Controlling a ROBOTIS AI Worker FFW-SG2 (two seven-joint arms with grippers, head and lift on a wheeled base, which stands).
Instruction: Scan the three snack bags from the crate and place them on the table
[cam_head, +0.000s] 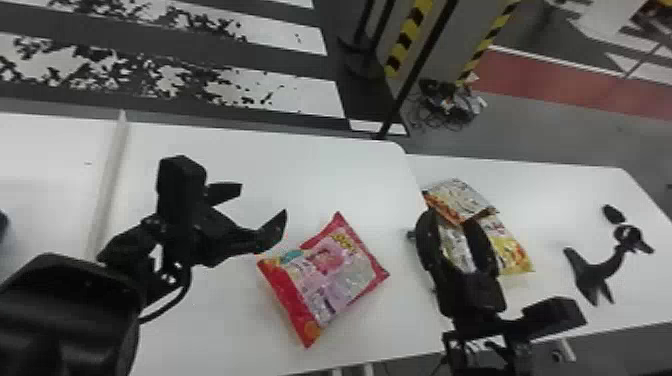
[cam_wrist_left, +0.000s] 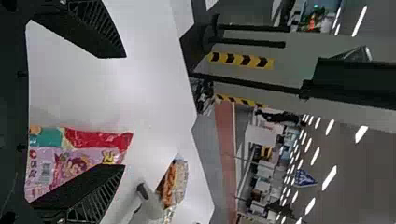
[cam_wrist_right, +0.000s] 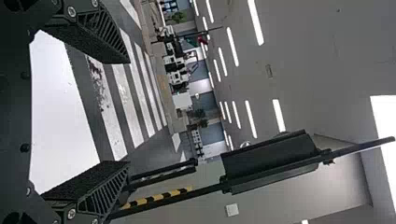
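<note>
White counter (cam_head: 300, 170) spreading ahead of me, where three snack bags lie. My left tool (cam_head: 263, 202) hangs at about eleven o'clock from the pink-and-red bag (cam_head: 330, 280), its fingers apart and empty; my right tool (cam_head: 452, 220), also open with nothing between its fingers, is at two o'clock from that bag. The pink-and-red bag lies flat, so a shallow grip from me could skid over the slick film or merely pinch a corner. Beyond it, also toward two o'clock, the white-and-orange bag (cam_head: 460, 197) overlaps the yellow bag (cam_head: 515, 255); a low sweep of my right tool could drag both. Crinkled film could also spoil a scan. The smallest, a dark curved object (cam_head: 600, 270) at four o'clock from that pair, could get knocked if I swing wide.
</note>
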